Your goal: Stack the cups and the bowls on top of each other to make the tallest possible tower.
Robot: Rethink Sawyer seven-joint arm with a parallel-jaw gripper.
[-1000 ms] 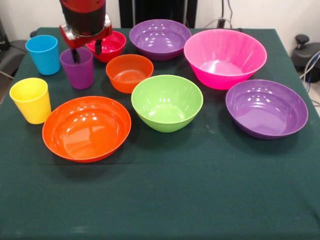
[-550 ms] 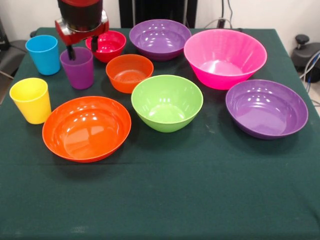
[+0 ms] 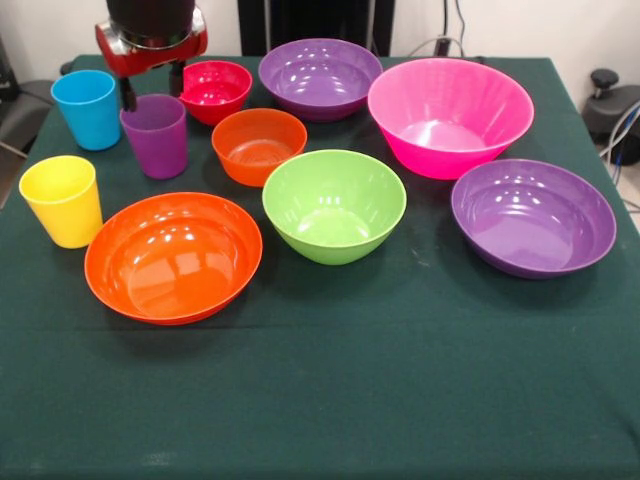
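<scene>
My gripper (image 3: 155, 88) hangs open at the far left, its two dark fingers (image 3: 128, 96) spread just above and behind the rim of the purple cup (image 3: 155, 137), holding nothing. The blue cup (image 3: 88, 108) stands to its left and the small red bowl (image 3: 215, 90) to its right. Nearer the front stands the yellow cup (image 3: 62, 200). The small orange bowl (image 3: 259, 146), green bowl (image 3: 334, 205), wide orange bowl (image 3: 173, 256), pink bowl (image 3: 450, 115) and two purple bowls (image 3: 320, 78) (image 3: 532, 217) all sit apart on the table. Nothing is stacked.
A dark green cloth (image 3: 330, 390) covers the table, with a broad bare strip along its front. Black chair parts and cables show beyond the table's edges at the back corners.
The gripper has risen and shifted left; its finger, earlier dipped at the purple cup's rim, now stands above it. The cup has stayed in place.
</scene>
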